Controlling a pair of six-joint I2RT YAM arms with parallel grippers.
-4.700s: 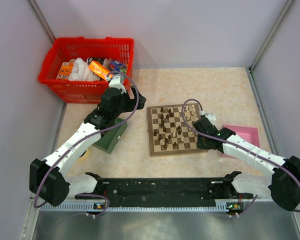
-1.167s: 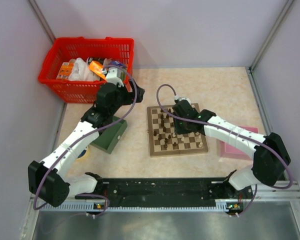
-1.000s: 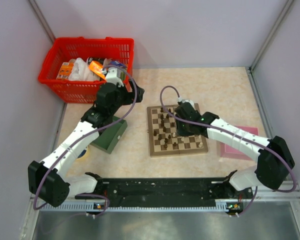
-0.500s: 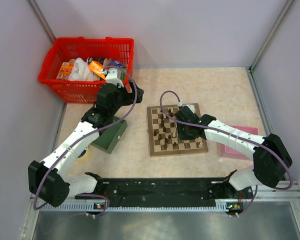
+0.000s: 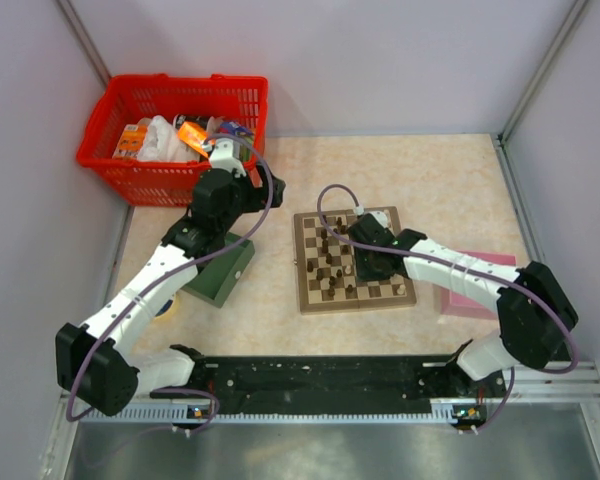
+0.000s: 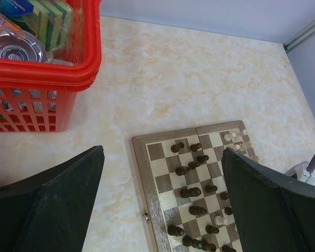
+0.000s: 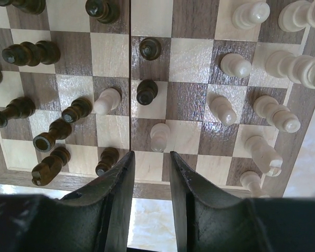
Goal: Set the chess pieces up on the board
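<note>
**A:** What's nearest you?

**B:** My right gripper [image 7: 150,157], down low over the board [image 7: 10,176]. Its jaws sit a narrow way apart with nothing in the gap. Through it I see only the board's tan border and a strip of table [image 7: 151,220]. One pale piece [image 7: 159,137] is just past the fingertips [image 7: 121,173], and I can't tell whether they touch it.

**A:** And the chess pieces?

**B:** The chess pieces [image 5: 332,262] I can see are on the board, scattered rather than in rows. On my right wrist view the dark ones [image 7: 147,92] are to the left and the cream ones [image 7: 236,65] crowd the right edge.

**A:** Where's the board itself?

**B:** Flat on the table, between the green tray [image 5: 220,285] and the pink box [image 5: 456,302].

**A:** Further out?

**B:** My left gripper [image 6: 161,151] hangs high off the board's far left corner, jaws spread wide and holding nothing. Beyond it, the red basket [image 5: 140,180] sits in the far left corner, full of packets.
</note>
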